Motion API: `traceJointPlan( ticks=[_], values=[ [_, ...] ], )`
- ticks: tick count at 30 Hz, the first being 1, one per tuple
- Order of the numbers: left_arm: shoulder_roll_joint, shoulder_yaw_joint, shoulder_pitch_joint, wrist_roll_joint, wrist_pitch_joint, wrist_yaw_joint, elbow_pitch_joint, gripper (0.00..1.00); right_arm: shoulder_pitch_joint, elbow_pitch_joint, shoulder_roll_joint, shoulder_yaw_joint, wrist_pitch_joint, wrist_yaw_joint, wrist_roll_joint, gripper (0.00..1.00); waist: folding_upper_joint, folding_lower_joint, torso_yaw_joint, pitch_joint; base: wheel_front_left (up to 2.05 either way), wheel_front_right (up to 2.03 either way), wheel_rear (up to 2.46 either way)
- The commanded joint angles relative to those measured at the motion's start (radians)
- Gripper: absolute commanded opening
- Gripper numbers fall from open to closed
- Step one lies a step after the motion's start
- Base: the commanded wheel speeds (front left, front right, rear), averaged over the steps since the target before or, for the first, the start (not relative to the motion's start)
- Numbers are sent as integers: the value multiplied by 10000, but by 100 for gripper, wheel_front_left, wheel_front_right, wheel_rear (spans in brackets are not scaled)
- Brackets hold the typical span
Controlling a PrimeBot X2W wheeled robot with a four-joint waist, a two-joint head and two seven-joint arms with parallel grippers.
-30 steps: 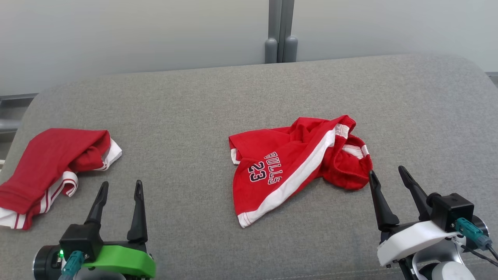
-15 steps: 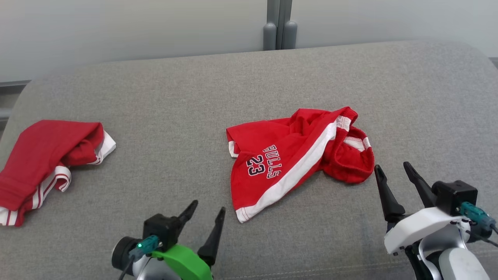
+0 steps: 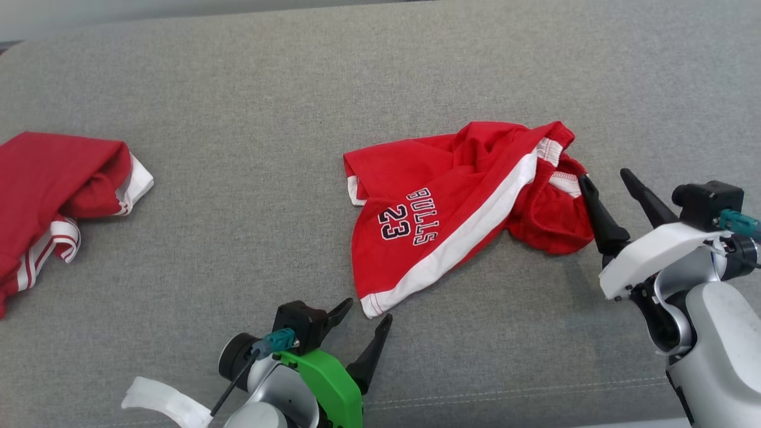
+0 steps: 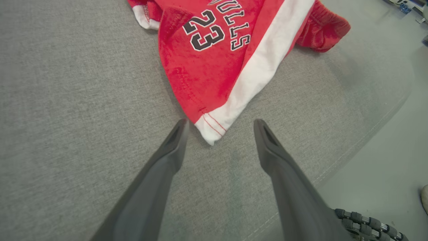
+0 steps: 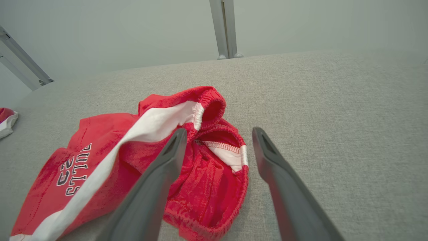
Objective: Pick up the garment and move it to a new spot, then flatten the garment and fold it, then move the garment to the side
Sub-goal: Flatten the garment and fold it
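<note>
red shorts (image 3: 440,220) on grey cushion (image 3: 238,89); left jaws by hem, right jaws by waistband, both spread, empty

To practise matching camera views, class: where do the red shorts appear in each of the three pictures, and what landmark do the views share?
Head view: shorts lie right of centre.
Left wrist view: shorts fill the top centre, hem corner nearest the camera.
Right wrist view: shorts run from lower left to centre, waistband opening facing the camera.
Shared landmark: the BULLS 23 print beside the white stripe.
</note>
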Motion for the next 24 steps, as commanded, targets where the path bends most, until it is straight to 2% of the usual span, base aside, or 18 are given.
traceJointPlan(
  ticks=[1,12,13,14,15,16,17,24],
  values=[
    [-73,-30,-230,69,-98,-91,109,100,-304,150,-99,86,-22,0,279,100,0,0,296,603,0,0,0],
    [-513,-227,-1000,107,-549,-280,863,100,-1524,705,-887,1168,-29,2,1517,99,0,0,626,1347,0,0,0],
    [-526,-230,-1059,105,-586,-283,924,100,-1630,763,-909,1239,-54,0,1624,86,0,0,632,1396,0,0,0],
    [-528,-222,-1111,99,-609,-295,978,98,-1735,818,-922,1307,-85,0,1701,44,0,0,629,1457,0,0,0],
    [-532,-238,-1165,88,-626,-320,1034,53,-1843,891,-995,1362,-139,0,1628,1,0,0,629,1503,0,0,0],
    [-558,-233,-1225,43,-699,-346,1058,18,-1907,945,-972,1451,-168,0,1736,0,0,0,639,1530,0,0,0],
    [-559,-261,-1253,6,-682,-369,1105,0,-1962,978,-955,1502,-229,2,1847,0,0,0,646,1557,0,0,0],
    [-395,42,-1376,-20,-1139,-213,615,0,-1640,441,-1199,1693,-605,0,2487,0,0,0,656,1531,0,0,0]
  ],
)
